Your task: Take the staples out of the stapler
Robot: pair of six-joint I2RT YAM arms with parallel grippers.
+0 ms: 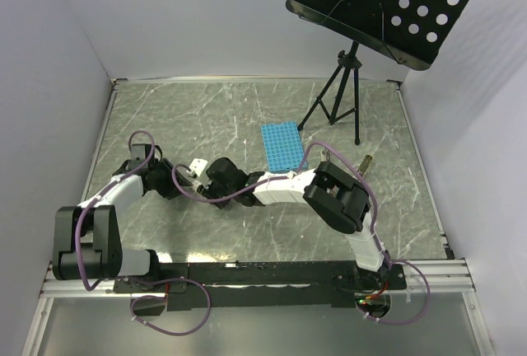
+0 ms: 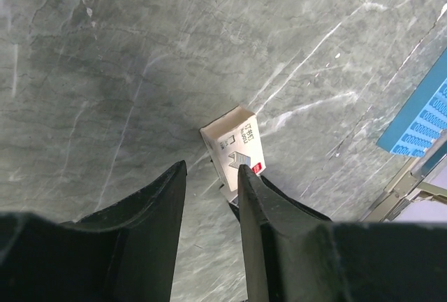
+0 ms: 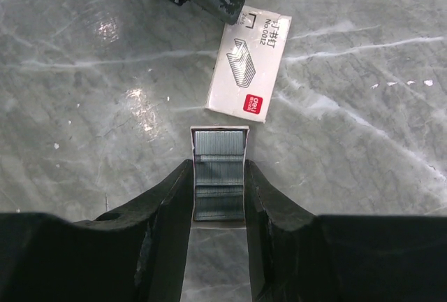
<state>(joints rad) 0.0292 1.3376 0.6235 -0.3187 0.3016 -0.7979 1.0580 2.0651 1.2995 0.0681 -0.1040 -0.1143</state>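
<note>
The right claw (image 3: 218,167) pinches the staples (image 3: 218,147), their long axis running 6 to 12 between its fingers. The printed box (image 3: 248,64) lies just beyond at 12. The left claw (image 2: 211,169), part-open and empty, has that box at 1. The stapler seems to lie at the right of the table, beyond the right arm's elbow.

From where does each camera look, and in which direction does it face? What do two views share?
Top external: above and behind the arm bases, facing down onto the table; both arms show.
Left wrist: on the left arm, facing down past the left gripper at the white staple box.
Right wrist: facing down past the right gripper, closed on a tray of staples.
Shared: both wrist views show the staple box.
</note>
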